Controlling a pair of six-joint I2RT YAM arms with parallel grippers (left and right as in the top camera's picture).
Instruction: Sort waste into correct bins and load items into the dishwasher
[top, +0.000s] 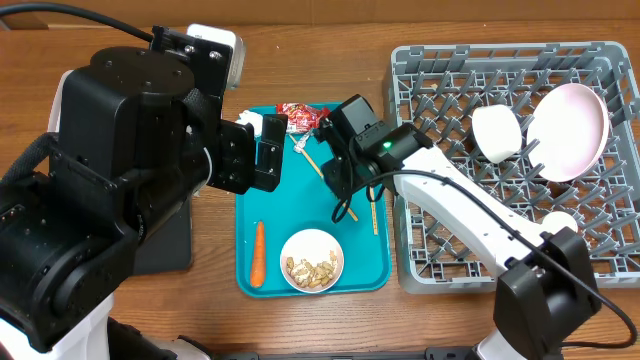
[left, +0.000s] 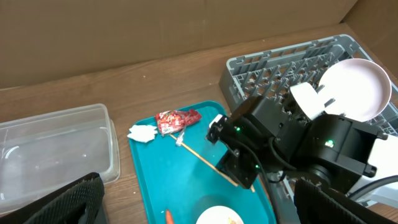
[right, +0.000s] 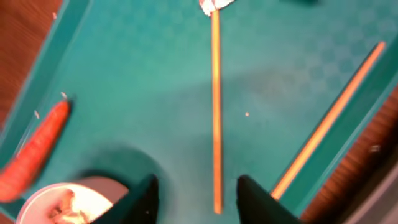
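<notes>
Two wooden chopsticks lie on the teal tray (top: 262, 275): one (right: 216, 112) runs between my right gripper's (right: 198, 190) open fingers, the other (right: 329, 118) lies along the tray's right edge. The right gripper (top: 338, 190) hovers just above them. A carrot (top: 258, 252) and a white bowl of nut scraps (top: 312, 260) sit at the tray's front. The red wrapper (top: 297, 116) and white tissue (left: 142, 132) lie at its back. My left gripper (left: 193, 205) is open and empty above the tray. The grey rack (top: 440, 265) holds a plate (top: 570, 130), a bowl (top: 497, 133) and a cup (top: 558, 222).
The clear plastic tub (left: 56, 149) stands left of the teal tray in the left wrist view. A black tray (top: 170, 245) lies partly under the left arm. A cardboard wall stands behind the table.
</notes>
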